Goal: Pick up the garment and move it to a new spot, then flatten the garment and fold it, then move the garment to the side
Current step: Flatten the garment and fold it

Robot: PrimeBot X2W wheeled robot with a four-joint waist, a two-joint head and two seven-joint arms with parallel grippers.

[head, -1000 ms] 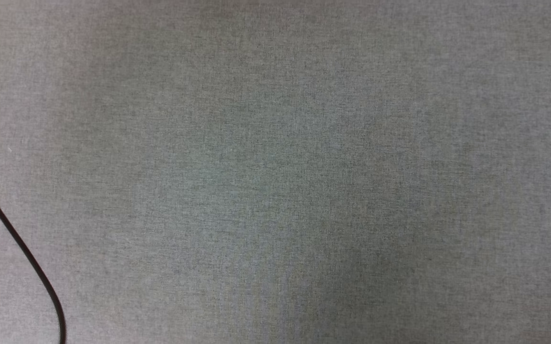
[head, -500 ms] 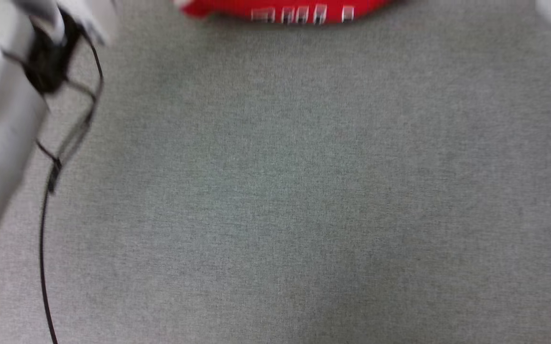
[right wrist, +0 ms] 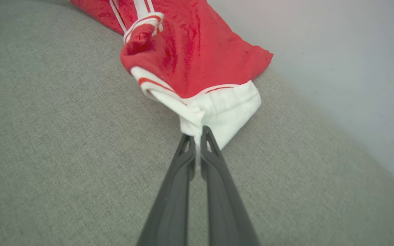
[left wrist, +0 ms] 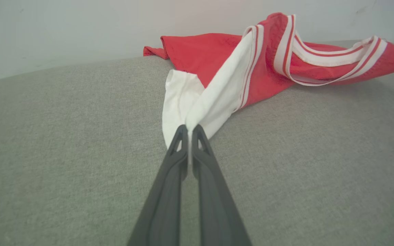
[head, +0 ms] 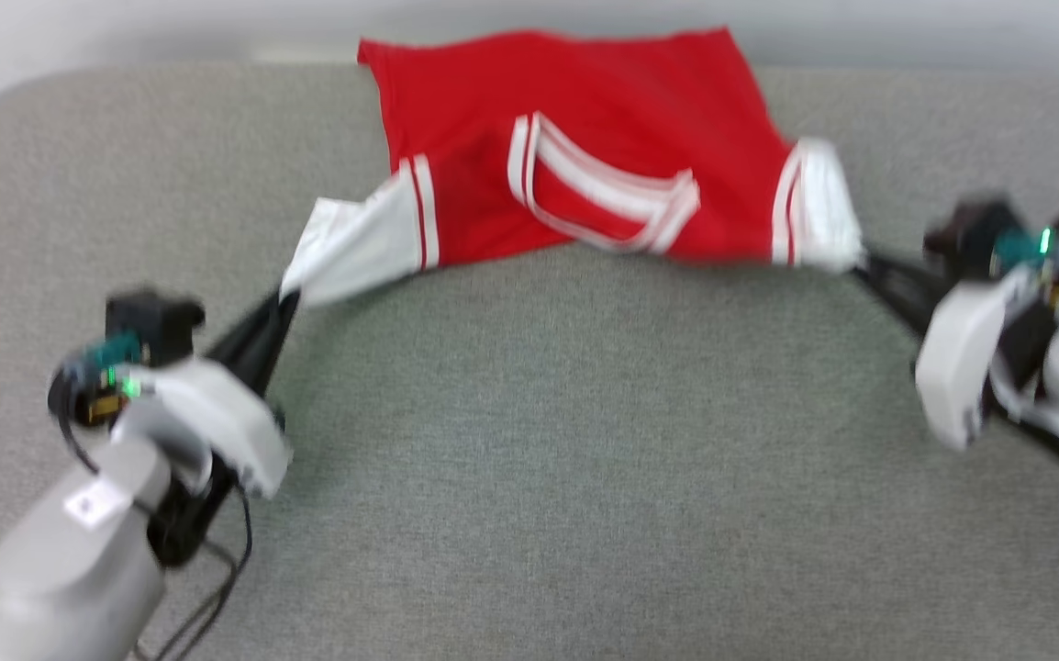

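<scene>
The garment (head: 585, 147), a red jersey with white sleeves and striped trim, lies stretched across the far part of the grey surface, its collar facing me. My left gripper (head: 286, 298) is shut on the tip of the left white sleeve (left wrist: 183, 102), the cloth pinched between the dark fingertips (left wrist: 182, 131). My right gripper (head: 863, 264) is shut on the right white sleeve (right wrist: 217, 109), holding it just above the surface. The jersey sags between the two grips, and its back hem reaches the far edge by the wall.
The grey fabric-covered surface (head: 548, 477) spreads wide in front of the garment. A pale wall (left wrist: 81, 27) runs just behind its rounded far edge. A black cable (head: 217, 588) hangs by my left forearm.
The head camera has tilted up: a second ago it showed bare grey surface and a cable, half a second ago the garment's edge at the top; now the whole garment and both grippers are in view.
</scene>
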